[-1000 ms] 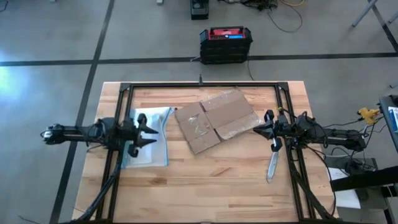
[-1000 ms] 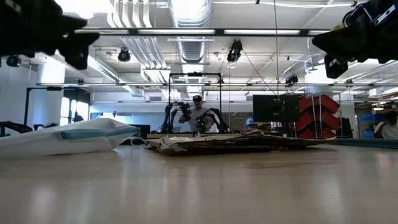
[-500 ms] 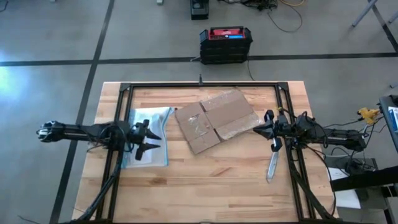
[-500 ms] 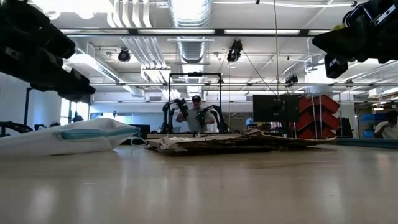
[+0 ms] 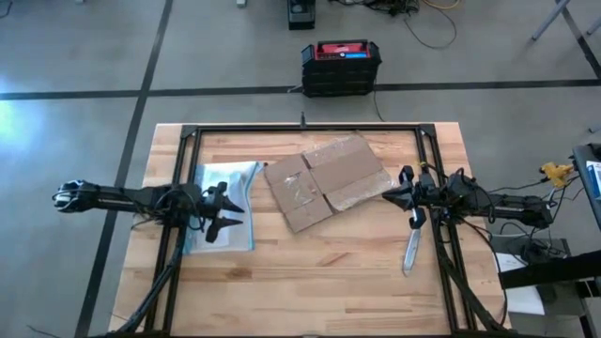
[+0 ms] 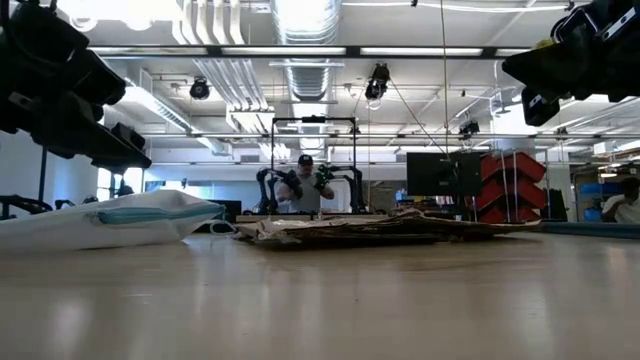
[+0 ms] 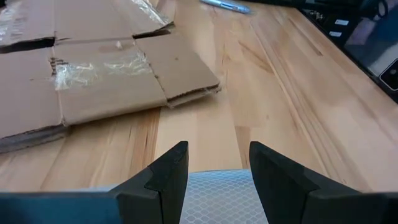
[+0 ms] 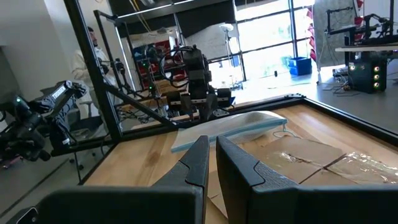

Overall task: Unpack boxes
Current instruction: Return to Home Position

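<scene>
Cardboard is what we look at first: the flattened box point(image 5: 327, 180) lies in the middle of the counter point(image 5: 310, 272), flaps spread, with patches of shiny tape on its panels. From the low view it is only a thin, ragged layer on the wood. Nothing stands up from it, so we judge the unpacking and breaking-down done, and the step in hand is the parking of the arms.

Just beside the box, on the left arm's side, lies the clear pouch with a blue edge point(image 5: 242, 178). The left claw point(image 5: 232, 213) hangs above the pouch's near part with its fingers apart and nothing between them. Its wrist view looks past those fingers, over the pouch, to the box's corner. The low view shows it lifted clear of the counter.

The right claw point(image 5: 390, 196) waits at the right rail, just off the box's right corner. Its fingers are drawn together with only a slit between them, and they grip nothing. A slim silvery tool point(image 5: 411, 249) lies on the wood near it, apart from the box.

We judge the job all but finished. The next move calls only for the left arm to stay where it is, already all but settled. It should keep its height over the pouch, so the open fingers do not catch the plastic and drag it. The box needs no further handling.
</scene>
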{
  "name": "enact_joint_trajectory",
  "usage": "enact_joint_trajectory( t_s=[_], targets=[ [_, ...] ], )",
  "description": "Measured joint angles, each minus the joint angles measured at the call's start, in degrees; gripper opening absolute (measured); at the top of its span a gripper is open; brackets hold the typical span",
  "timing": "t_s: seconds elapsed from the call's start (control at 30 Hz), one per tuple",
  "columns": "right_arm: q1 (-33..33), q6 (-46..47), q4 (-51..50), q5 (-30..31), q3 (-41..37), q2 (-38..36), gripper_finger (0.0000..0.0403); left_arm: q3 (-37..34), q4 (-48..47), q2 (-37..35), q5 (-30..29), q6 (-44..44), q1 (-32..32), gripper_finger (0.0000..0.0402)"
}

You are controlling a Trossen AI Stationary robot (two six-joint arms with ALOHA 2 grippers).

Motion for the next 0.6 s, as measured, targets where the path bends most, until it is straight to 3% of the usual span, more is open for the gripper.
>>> enact_joint_trajectory(
  t_s=[0.6],
  targets=[
    [-0.01, 0.01, -0.01, 0.0, 0.02, 0.0, 0.0014, 0.02, 0.0, 0.65, 0.02, 0.02, 0.0, 0.0155]
  ],
)
